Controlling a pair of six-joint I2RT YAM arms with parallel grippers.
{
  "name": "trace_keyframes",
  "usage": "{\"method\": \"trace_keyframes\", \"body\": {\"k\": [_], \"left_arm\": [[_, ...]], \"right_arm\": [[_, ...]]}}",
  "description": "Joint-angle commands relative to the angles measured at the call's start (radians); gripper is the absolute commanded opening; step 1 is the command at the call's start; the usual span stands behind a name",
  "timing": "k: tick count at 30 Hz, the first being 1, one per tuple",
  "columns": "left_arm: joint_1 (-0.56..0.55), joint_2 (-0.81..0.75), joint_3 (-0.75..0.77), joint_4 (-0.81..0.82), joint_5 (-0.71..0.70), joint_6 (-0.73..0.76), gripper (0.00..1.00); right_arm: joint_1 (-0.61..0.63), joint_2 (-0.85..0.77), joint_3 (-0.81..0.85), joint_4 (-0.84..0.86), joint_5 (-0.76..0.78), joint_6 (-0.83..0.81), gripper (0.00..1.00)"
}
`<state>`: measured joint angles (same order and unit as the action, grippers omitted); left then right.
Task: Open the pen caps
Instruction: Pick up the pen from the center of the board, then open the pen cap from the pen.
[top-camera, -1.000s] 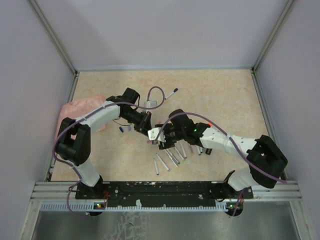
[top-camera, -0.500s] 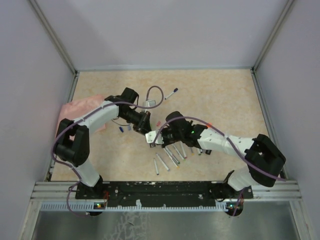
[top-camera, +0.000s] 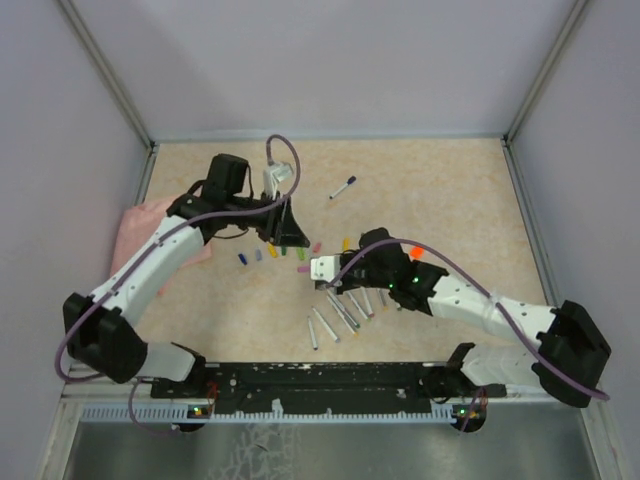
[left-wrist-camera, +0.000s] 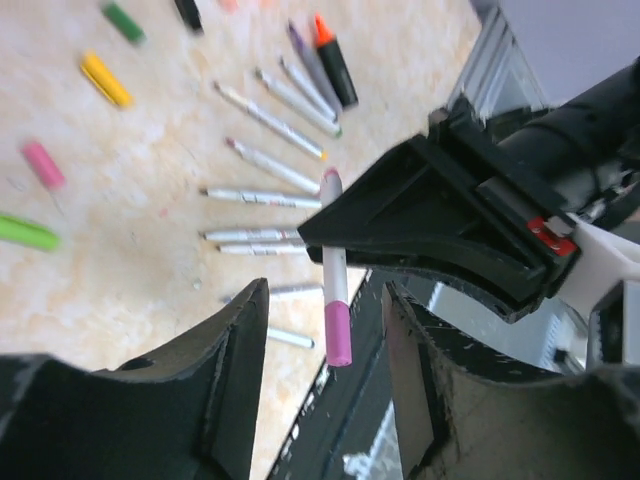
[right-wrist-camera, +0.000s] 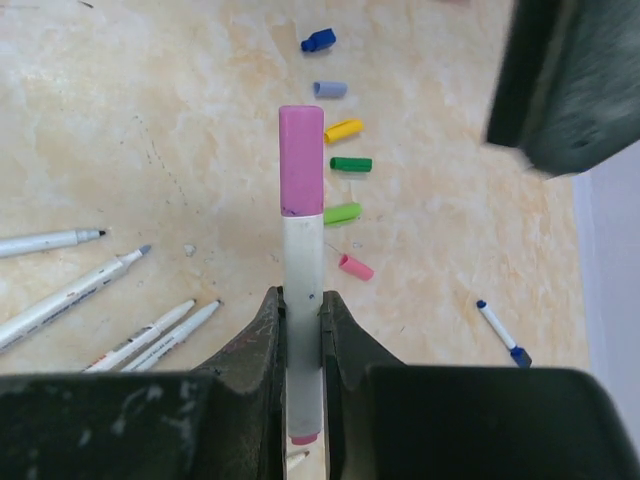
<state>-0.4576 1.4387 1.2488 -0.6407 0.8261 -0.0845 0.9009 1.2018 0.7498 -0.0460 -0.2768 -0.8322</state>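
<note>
My right gripper (right-wrist-camera: 300, 325) is shut on the barrel of a white pen (right-wrist-camera: 301, 275) whose magenta pen cap (right-wrist-camera: 301, 160) points away from it. In the left wrist view the same cap (left-wrist-camera: 338, 335) hangs between the fingers (left-wrist-camera: 225, 385) of my left gripper (left-wrist-camera: 325, 375), which is open and not touching it. From above, the left gripper (top-camera: 290, 232) sits just beyond the right gripper (top-camera: 325, 270). Loose pen caps (top-camera: 272, 251) in blue, lilac, yellow, green and pink lie in a row on the table. Several uncapped pens (top-camera: 340, 310) lie near the right arm.
A pink cloth (top-camera: 135, 225) lies at the left edge. One pen with a blue cap (top-camera: 343, 187) lies alone towards the back. A dark highlighter with an orange tip (left-wrist-camera: 333, 65) lies beside the uncapped pens. An orange cap (top-camera: 416, 252) lies behind the right arm.
The left arm has lifted and swung back towards the far left, uncovering the row of caps, and its jaws have opened. The right arm has shifted slightly right.
</note>
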Motion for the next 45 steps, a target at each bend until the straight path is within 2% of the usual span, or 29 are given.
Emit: {"method": "trace_keyframes", "body": {"k": [1,3,7,8,11,16,19,22,26,34,40,45], "left_arm": [[0.005,-0.152,-0.01,0.255,-0.112,-0.125,0.56],[0.005,-0.22,-0.075,0.401,-0.147,-0.193,0.62],[0.005,-0.346,-0.233,0.704,-0.222,-0.342,0.96],[0.007,-0.371,-0.269,0.753,-0.255,-0.377,0.99],[0.007,-0.418,-0.341,0.845,-0.314,-0.451,0.99],[0.007,-0.418,-0.374,0.922,-0.289,-0.507,0.99],[0.007,-0.417,-0.417,1.015,-0.279,-0.59,0.99],[0.007,-0.413,-0.503,1.154,-0.276,-0.697,0.99],[0.008,-0.379,-0.582,1.296,-0.252,-0.81,0.96],[-0.029,-0.296,-0.563,1.244,-0.235,-0.827,0.9],[-0.155,-0.249,-0.513,1.128,-0.392,-0.715,0.89],[-0.222,-0.181,-0.462,1.12,-0.502,-0.663,0.86]], "right_arm": [[0.01,-0.104,-0.035,0.105,0.002,0.188,0.0],[0.01,-0.139,-0.051,0.122,-0.003,0.278,0.0],[0.009,-0.208,-0.094,0.166,0.003,0.455,0.0],[0.009,-0.226,-0.112,0.177,0.01,0.514,0.0],[0.0,-0.279,-0.161,0.219,0.031,0.65,0.0],[-0.097,-0.351,-0.249,0.306,-0.015,0.935,0.0],[-0.164,-0.398,-0.304,0.365,-0.037,1.068,0.0],[-0.209,-0.446,-0.339,0.393,0.017,1.175,0.0],[-0.271,-0.474,-0.349,0.35,0.087,1.327,0.0],[-0.359,-0.411,-0.373,0.423,-0.056,1.503,0.0],[-0.409,-0.323,-0.384,0.544,-0.191,1.615,0.0],[-0.419,-0.244,-0.391,0.652,-0.28,1.676,0.0]]}}
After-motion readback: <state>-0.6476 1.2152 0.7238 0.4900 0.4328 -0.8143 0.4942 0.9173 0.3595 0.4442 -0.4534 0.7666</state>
